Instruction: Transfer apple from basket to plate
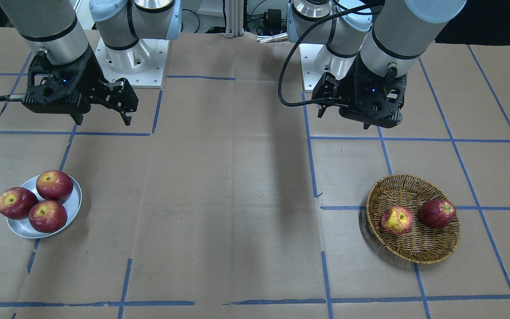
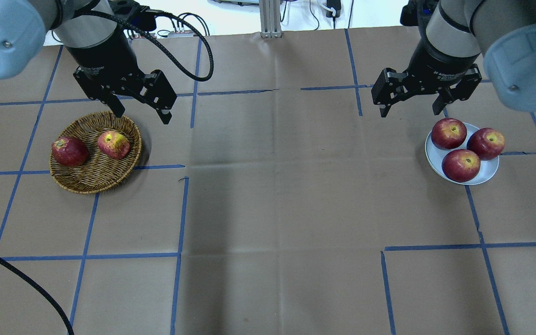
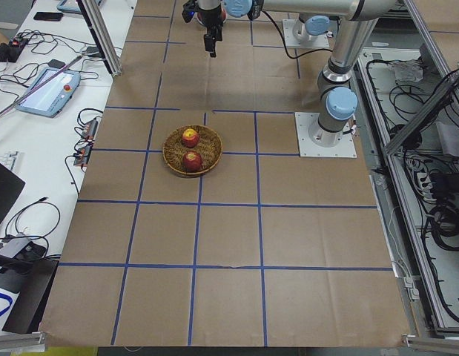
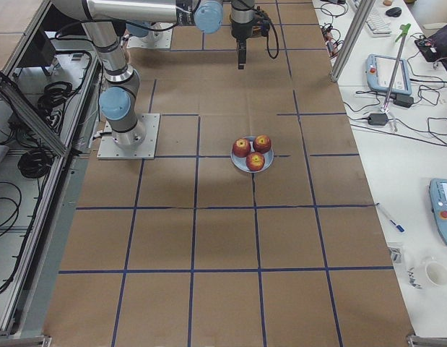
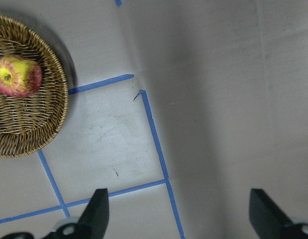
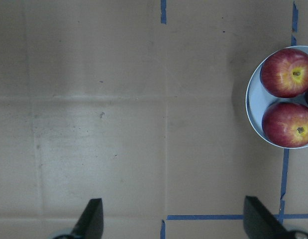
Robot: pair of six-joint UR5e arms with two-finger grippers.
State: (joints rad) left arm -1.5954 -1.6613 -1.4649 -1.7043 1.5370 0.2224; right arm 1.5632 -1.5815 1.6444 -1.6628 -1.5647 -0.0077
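The apple (image 2: 114,144) with the yellow patch lies in the wicker basket (image 2: 91,186) beside a uniformly dark red apple (image 2: 69,151). It also shows in the front view (image 1: 396,219) and the left wrist view (image 5: 17,75). My left gripper (image 2: 142,116) is open and empty, and hangs above the table just behind the basket's far right rim. The pale blue plate (image 2: 486,174) on the other side holds three dark red apples (image 2: 448,133). My right gripper (image 2: 410,113) is open and empty, above the table behind the plate's left side.
The table is brown paper with a grid of blue tape lines (image 2: 182,209). A black cable (image 2: 26,284) crosses the near left corner. The arm bases (image 1: 131,57) stand at the table's robot side. A wide stretch of paper separates basket and plate.
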